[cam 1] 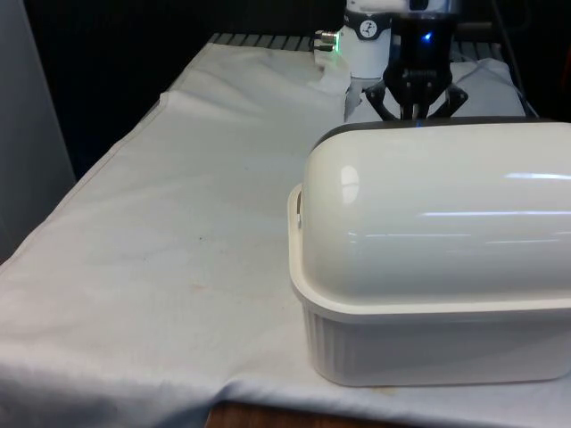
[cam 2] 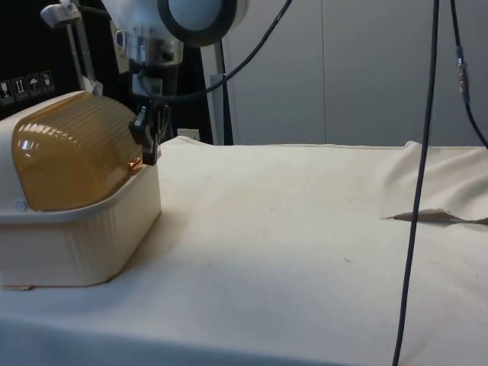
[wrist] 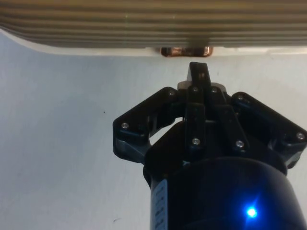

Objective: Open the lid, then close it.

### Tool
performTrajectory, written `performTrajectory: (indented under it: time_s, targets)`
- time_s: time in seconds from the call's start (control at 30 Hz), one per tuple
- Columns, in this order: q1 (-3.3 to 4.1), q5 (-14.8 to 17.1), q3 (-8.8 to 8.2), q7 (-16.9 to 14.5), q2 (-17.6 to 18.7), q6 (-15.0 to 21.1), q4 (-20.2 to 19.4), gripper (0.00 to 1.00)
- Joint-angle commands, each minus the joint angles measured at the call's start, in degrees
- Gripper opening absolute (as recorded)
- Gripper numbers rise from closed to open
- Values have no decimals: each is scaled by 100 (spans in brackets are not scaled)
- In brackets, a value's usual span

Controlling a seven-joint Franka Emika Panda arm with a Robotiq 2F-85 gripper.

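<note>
While my hand (cam 2: 146,128) hung low at the bread box's (cam 1: 428,343) front edge, its fingers pressed together and pinching nothing, the lid (cam 2: 72,149) sat shut. Its small handle (wrist: 185,51) lay just ahead of my fingertips, the long box running crosswise on the desk (cam 2: 305,229).

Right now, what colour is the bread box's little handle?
Copper-coloured handle, best in the wrist view.

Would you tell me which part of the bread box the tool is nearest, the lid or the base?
The ribbed amber lid: the tool sits at its lower front edge, above the cream base.
</note>
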Motion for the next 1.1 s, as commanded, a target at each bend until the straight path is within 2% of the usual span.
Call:
performTrajectory:
  time_s: [0.0, 0.53, 0.6, 0.9, 1.07]
  targets:
    - [-11, 40, 23, -17, 40, 120, 11, 0]
    - [0, 0, 0, -11, 57, 120, 17, 0]
    - [17, 0, 17, -17, 34, 155, -40, 0]
    - [6, 29, 57, -63, 52, 138, -29, 0]
    - [46, 0, 52, -6, 63, 126, -11, 0]
